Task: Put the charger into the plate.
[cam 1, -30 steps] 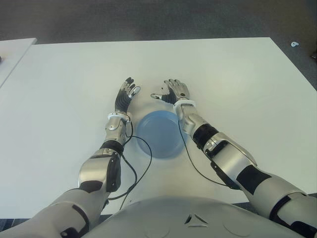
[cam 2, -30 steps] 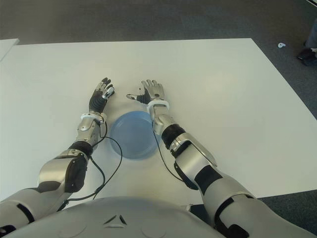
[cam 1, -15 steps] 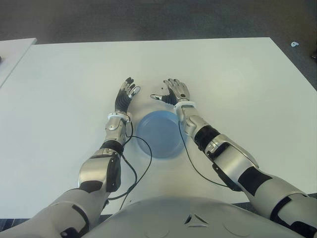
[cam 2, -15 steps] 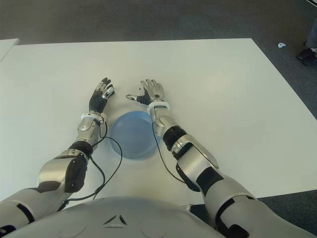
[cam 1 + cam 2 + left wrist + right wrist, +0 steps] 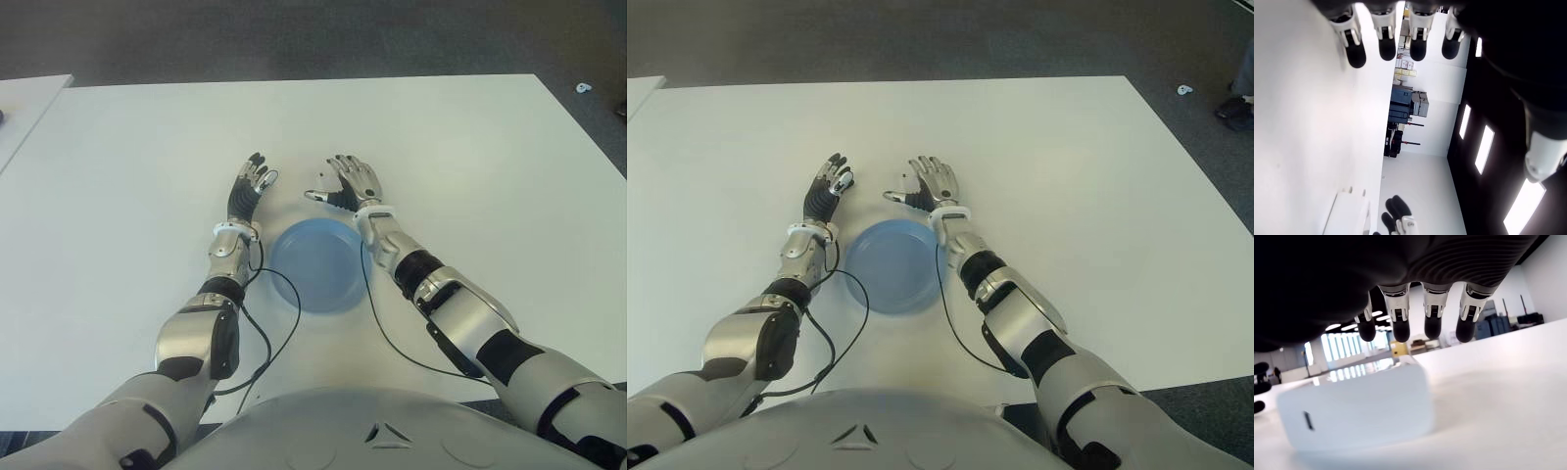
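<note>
The charger (image 5: 1359, 409) was a small white block with rounded corners and a smooth, faintly glossy shell, and one end face carried a narrow dark slot. It lay flat on the white bench (image 5: 470, 157), directly under my right hand (image 5: 348, 184), whose fingers (image 5: 1400, 316) hung spread and loosely curved above it without touching it, so I was holding nothing. From my head the charger was partly visible between that hand's thumb and fingers, just beyond the far rim of the plate (image 5: 318, 264) and not in it. The plate was round, shallow and pale blue, with a smooth matte look, and it sat between my two forearms near my chest. Compared with a second earlier, my right hand had shifted a little to my right and its wrist had turned slightly, while the plate and my left hand had not moved. My left hand (image 5: 250, 186) showed beside the plate on its left, fingers straight and spread with dark tips (image 5: 1387, 46) over bare bench, gripping nothing. Thin black cables (image 5: 269, 338) ran along both forearms and looped across the bench by the plate. The bench top was plain, flat and unmarked, and dark grey carpet (image 5: 294, 39) lay beyond its far edge.
</note>
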You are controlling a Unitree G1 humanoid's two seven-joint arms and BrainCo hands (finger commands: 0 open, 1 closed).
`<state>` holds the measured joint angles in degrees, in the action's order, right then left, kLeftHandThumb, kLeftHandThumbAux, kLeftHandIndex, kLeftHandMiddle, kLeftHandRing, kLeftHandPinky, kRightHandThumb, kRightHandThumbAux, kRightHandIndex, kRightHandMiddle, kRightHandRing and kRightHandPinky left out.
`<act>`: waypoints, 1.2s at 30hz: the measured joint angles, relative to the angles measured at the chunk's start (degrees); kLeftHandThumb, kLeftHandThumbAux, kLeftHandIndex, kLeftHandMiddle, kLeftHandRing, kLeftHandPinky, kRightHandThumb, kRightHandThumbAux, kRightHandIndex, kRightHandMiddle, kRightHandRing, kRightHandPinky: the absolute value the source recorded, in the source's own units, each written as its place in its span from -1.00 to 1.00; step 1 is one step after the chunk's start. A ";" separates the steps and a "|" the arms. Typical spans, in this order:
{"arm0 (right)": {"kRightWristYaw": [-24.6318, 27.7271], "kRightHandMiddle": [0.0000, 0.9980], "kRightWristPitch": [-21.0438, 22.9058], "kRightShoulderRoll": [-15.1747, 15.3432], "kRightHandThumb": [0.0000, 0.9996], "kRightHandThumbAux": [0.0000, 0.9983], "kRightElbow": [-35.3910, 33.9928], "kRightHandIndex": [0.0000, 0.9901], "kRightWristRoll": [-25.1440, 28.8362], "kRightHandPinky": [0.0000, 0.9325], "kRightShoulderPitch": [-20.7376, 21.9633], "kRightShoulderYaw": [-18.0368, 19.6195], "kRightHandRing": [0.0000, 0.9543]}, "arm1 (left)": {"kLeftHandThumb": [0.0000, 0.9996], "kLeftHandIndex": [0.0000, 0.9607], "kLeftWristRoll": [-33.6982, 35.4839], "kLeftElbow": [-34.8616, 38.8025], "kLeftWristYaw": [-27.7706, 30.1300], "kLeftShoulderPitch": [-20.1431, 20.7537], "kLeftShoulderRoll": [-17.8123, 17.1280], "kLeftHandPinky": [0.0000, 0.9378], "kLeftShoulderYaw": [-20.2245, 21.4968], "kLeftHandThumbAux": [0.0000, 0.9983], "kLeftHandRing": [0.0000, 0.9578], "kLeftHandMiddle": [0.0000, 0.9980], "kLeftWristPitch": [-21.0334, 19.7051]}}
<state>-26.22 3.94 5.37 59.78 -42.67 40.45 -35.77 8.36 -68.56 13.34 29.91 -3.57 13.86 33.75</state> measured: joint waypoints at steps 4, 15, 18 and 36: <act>-1.23 -1.00 -1.23 1.29 -0.42 -0.70 2.49 -1.00 0.00 -1.00 0.01 0.56 -1.00 | -0.97 -0.95 0.00 0.01 0.00 -0.08 -0.02 -0.75 0.01 0.21 -0.84 -0.85 0.13; -2.74 -1.00 -4.46 2.65 -0.42 -0.69 7.82 -1.00 -0.08 -1.00 0.11 0.70 -1.00 | -0.97 -0.95 0.02 0.03 0.00 -0.22 -0.06 -0.76 0.03 0.21 -0.84 -0.86 0.31; -2.74 -1.00 -5.27 2.66 -0.41 -0.68 8.37 -1.00 -0.08 -1.00 0.26 0.71 -1.00 | -0.97 -0.95 0.03 0.04 0.10 -0.25 -0.06 -0.76 0.04 0.20 -0.84 -0.86 0.35; -0.92 -1.00 -10.79 5.25 -0.33 -0.63 10.44 -1.00 -0.39 -1.00 1.22 0.29 -1.00 | -1.00 -0.96 -0.04 0.33 0.37 -0.55 -0.19 -0.77 -0.06 0.21 -0.84 -0.85 0.45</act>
<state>-27.14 -6.85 10.62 70.22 -43.06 41.67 -35.48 8.32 -68.23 13.71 29.36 -3.76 13.79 34.20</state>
